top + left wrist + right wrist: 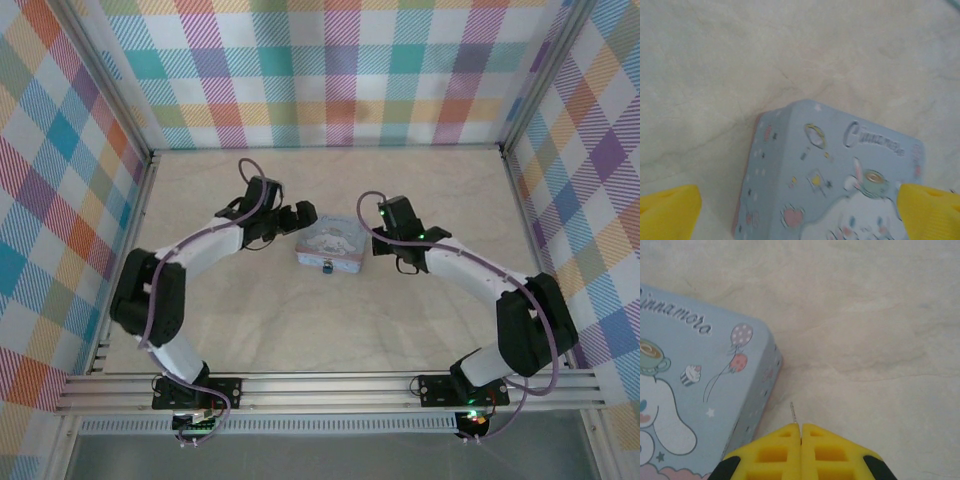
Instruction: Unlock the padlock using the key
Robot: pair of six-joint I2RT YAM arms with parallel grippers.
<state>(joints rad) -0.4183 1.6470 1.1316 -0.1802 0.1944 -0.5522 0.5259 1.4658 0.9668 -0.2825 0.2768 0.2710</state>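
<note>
A pale blue rectangular metal tin with a white cartoon character on its lid (pixel 331 246) is sitting in the middle of the top view, on the cream, stone-look table (pixel 250 320). The lid is on, so what is inside the tin is hidden. The tiny dark metal padlock (pixel 327 268) is sitting right at the lower edge of the tin in that view, touching it, and it is too small to show more.

The left gripper (pixel 800 215) is hanging over the tin. Its yellow fingers (pixel 667 212) are standing wide apart, one in the bottom left corner of the left wrist view and one in the bottom right corner. The tin is lying between them, and they are not touching it.

The right gripper (pixel 800 440) is sitting at the bottom middle of the right wrist view, just beside the tin's corner. Its yellow fingers are pressing together on the thin silver metal key (pixel 793 412). The key's tip is poking up out of them over the bare table.
</note>
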